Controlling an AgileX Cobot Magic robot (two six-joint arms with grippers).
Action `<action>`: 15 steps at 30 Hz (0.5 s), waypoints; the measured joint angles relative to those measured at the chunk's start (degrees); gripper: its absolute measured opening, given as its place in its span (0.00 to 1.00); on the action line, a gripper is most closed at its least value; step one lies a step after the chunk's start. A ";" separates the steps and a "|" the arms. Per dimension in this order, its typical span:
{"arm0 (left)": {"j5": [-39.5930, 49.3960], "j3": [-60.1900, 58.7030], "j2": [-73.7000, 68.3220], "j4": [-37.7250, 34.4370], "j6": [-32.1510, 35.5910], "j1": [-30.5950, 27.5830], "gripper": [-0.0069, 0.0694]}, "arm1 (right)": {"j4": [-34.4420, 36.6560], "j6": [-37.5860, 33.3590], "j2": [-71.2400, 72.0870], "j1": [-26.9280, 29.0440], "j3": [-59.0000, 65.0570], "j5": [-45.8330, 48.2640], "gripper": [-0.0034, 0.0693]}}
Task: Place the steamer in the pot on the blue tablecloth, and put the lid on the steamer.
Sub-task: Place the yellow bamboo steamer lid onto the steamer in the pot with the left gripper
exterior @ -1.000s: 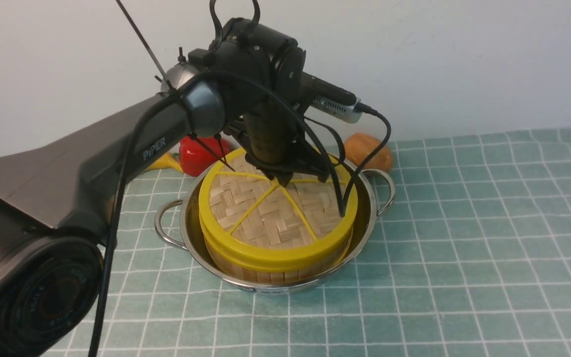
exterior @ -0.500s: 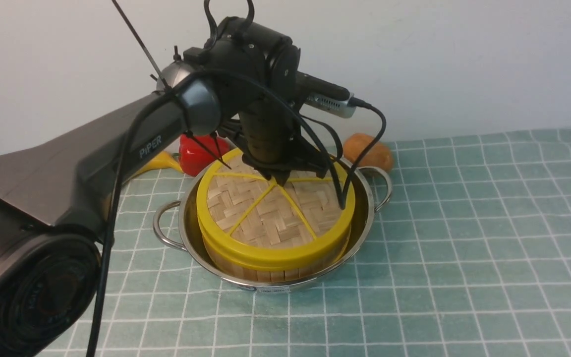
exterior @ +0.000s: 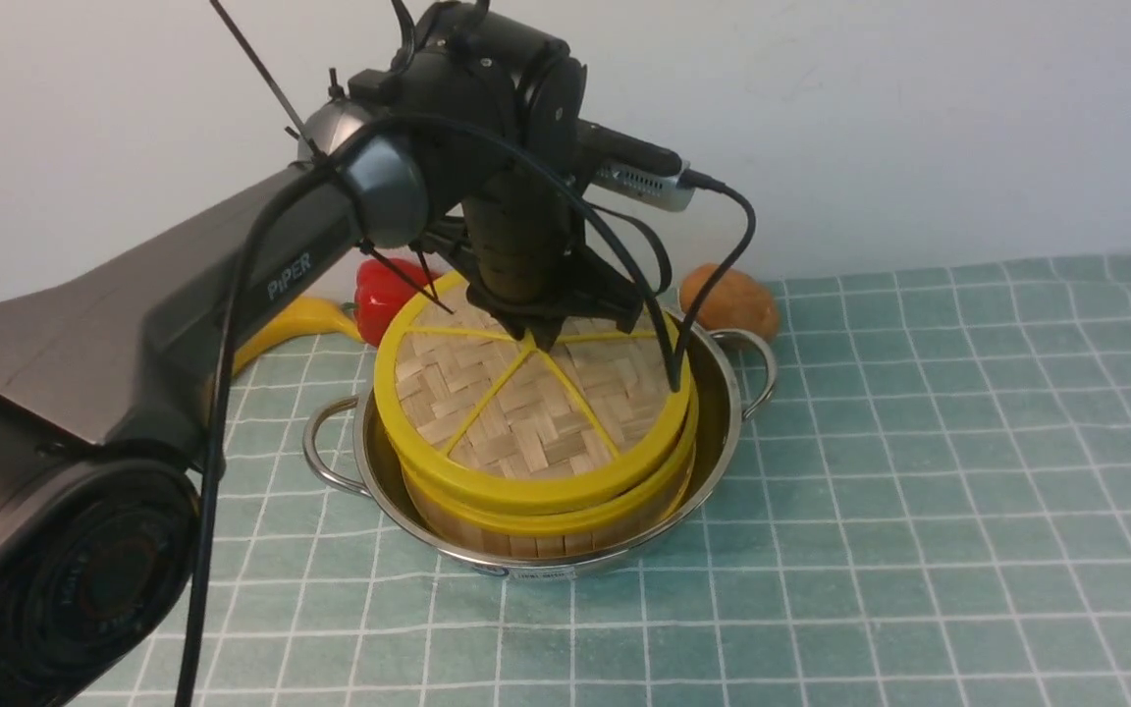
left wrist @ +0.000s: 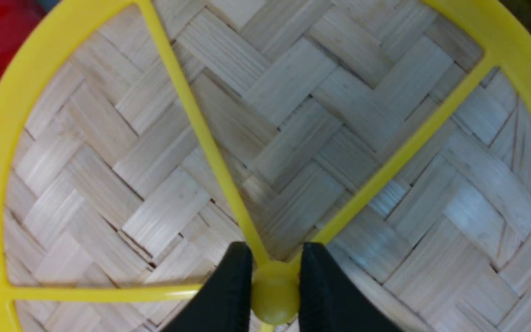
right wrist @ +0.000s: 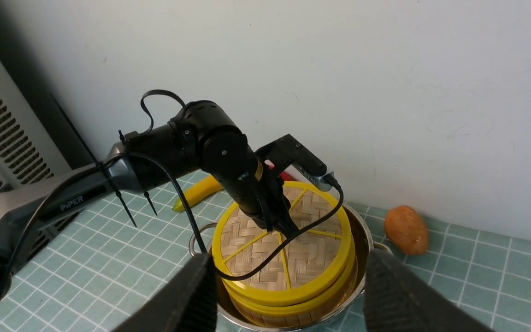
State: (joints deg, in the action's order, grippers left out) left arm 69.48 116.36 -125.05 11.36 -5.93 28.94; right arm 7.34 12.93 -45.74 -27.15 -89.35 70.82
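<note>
While the left gripper [left wrist: 274, 286] pinches the yellow centre knob of the lid [exterior: 516, 412], jaws closed on it from either side, the lid hangs just above the steamer [exterior: 546, 538]. It is tilted and offset a little toward the robot's left, and a gap shows between the two yellow rims at the near side.

Steamer sits inside the pot [exterior: 727, 388]; pot on the blue tablecloth [exterior: 919, 442].

Judgement: first step done; lid-seating in hand, not finished. The next move calls for centring rim over rim, levelling, lowering, then release.

Right gripper [right wrist: 291, 256]: spread wide, empty, held high and clear of the pot.

Edges: only a narrow ring of room between steamer and pot wall. A wrist cable [exterior: 669, 363] droops to the lid's far-right rim and could snag. Red pepper [exterior: 384, 295] and banana [exterior: 291, 324] lie close behind on the left. Cloth to the right and front lies open.
</note>
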 joint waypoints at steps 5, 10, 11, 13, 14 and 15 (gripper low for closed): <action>0.24 0.00 -0.69 -0.45 0.05 0.00 0.25 | 0.00 0.00 0.00 0.00 0.00 0.00 0.63; 0.38 0.00 -1.13 -0.92 0.09 -0.05 0.25 | 0.00 0.05 0.00 0.00 0.00 0.00 0.63; 0.38 0.00 -1.18 -0.92 0.12 -0.05 0.25 | 0.00 0.05 0.00 0.00 0.00 0.00 0.63; 0.38 0.00 -1.23 -0.92 0.32 -0.05 0.25 | 0.00 0.05 0.00 0.00 0.00 0.00 0.63; 0.32 0.00 -1.23 -0.92 0.39 -0.05 0.25 | 0.00 0.05 0.00 0.00 0.00 0.00 0.63; 0.18 0.00 -1.23 -0.92 0.44 -0.05 0.25 | 0.00 0.11 0.00 0.00 0.00 0.00 0.63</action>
State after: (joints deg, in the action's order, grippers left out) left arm 69.66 116.36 -126.28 10.44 -5.49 28.90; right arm 7.34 13.04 -45.74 -27.15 -89.35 70.82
